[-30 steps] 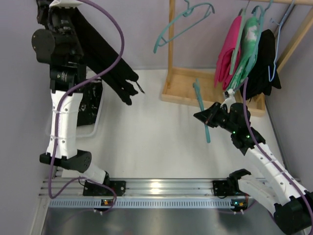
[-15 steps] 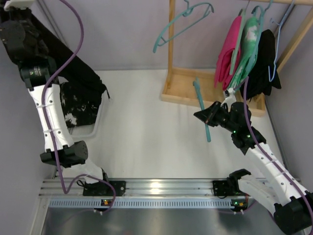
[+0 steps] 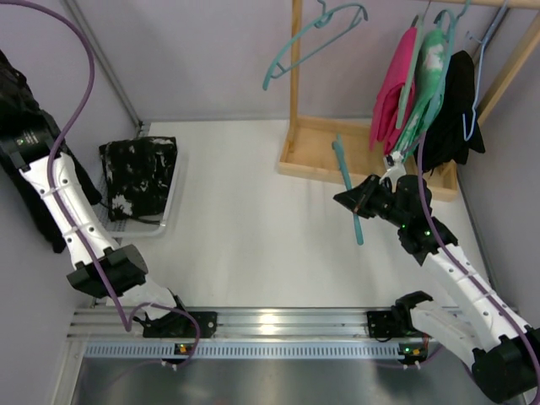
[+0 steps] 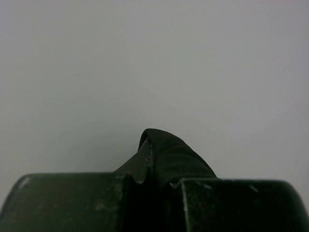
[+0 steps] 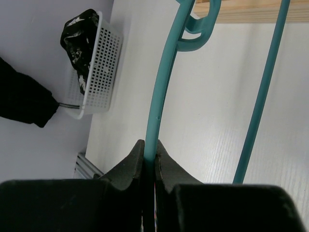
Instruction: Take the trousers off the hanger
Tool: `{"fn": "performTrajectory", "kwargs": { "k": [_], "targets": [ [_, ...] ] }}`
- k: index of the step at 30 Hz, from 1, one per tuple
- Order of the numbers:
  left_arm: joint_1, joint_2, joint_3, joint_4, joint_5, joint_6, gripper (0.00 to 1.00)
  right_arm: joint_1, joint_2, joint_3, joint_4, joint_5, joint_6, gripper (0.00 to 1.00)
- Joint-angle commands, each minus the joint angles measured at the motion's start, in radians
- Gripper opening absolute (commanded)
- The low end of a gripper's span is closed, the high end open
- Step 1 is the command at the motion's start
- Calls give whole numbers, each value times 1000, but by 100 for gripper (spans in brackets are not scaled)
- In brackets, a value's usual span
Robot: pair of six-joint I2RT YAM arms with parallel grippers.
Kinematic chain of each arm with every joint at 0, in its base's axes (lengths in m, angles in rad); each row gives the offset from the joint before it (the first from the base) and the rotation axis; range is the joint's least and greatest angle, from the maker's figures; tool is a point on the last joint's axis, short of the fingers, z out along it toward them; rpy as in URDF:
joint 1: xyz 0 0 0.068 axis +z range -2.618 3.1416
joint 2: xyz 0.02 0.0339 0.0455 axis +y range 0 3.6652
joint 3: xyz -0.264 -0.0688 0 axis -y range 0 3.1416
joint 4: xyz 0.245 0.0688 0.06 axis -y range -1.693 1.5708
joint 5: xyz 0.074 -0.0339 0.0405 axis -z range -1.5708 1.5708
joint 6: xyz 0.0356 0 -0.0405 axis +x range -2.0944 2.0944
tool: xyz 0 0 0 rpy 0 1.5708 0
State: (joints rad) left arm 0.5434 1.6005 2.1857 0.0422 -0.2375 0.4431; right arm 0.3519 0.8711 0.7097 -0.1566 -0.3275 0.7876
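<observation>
The black trousers point(image 3: 38, 207) hang limp at the far left edge of the top view, clear of the hanger. They also show in the right wrist view point(image 5: 24, 101), beyond the basket. My left gripper point(image 4: 157, 180) is shut on a fold of the trousers point(image 4: 169, 157), facing a bare grey wall. In the top view it is at the left border, mostly hidden. My right gripper point(image 3: 361, 201) is shut on the teal hanger point(image 3: 348, 181) and holds it bare above the table. In the right wrist view the jaws point(image 5: 150, 150) pinch one hanger bar point(image 5: 161, 96).
A white basket point(image 3: 169, 207) at the left holds black cloth speckled with white point(image 3: 139, 169). A wooden rack point(image 3: 295, 93) stands at the back right. It carries another teal hanger point(image 3: 312, 46), pink point(image 3: 392, 89), green point(image 3: 429, 84) and black point(image 3: 460, 110) garments.
My left arm has swung from over the basket to the far left edge, carrying the trousers with it and uncovering the speckled cloth. The right arm and hanger have not moved.
</observation>
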Motion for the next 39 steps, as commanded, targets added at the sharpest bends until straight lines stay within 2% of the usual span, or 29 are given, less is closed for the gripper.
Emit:
{"fn": "performTrajectory", "kwargs": {
  "k": [1, 11, 18, 21, 26, 29, 35, 36, 39],
  "targets": [
    [12, -57, -30, 166, 43, -15, 0, 19, -1, 60, 58, -12, -17, 0],
    [32, -145, -236, 200, 67, -50, 0, 19, -4, 54, 55, -10, -17, 0],
    [32, -338, -617, 211, 118, -67, 0, 18, -11, 56, 45, -5, -27, 0],
    [32, -437, -777, 222, 132, -26, 0, 19, -12, 59, 43, -4, -27, 0],
    [32, -550, -938, 220, 193, -9, 0, 19, -3, 56, 46, -5, -27, 0],
    [32, -545, -966, 168, 216, -32, 0, 19, 3, 53, 52, -7, -28, 0],
    [30, -412, -971, 71, 358, -76, 0, 18, 11, 56, 55, -5, -42, 0],
    [29, -398, -977, 67, 397, -63, 0, 18, 11, 57, 55, -4, -44, 0],
    [-34, -334, -1004, 68, 376, 5, 0, 19, 19, 71, 52, 1, -53, 0]
  ]
}}
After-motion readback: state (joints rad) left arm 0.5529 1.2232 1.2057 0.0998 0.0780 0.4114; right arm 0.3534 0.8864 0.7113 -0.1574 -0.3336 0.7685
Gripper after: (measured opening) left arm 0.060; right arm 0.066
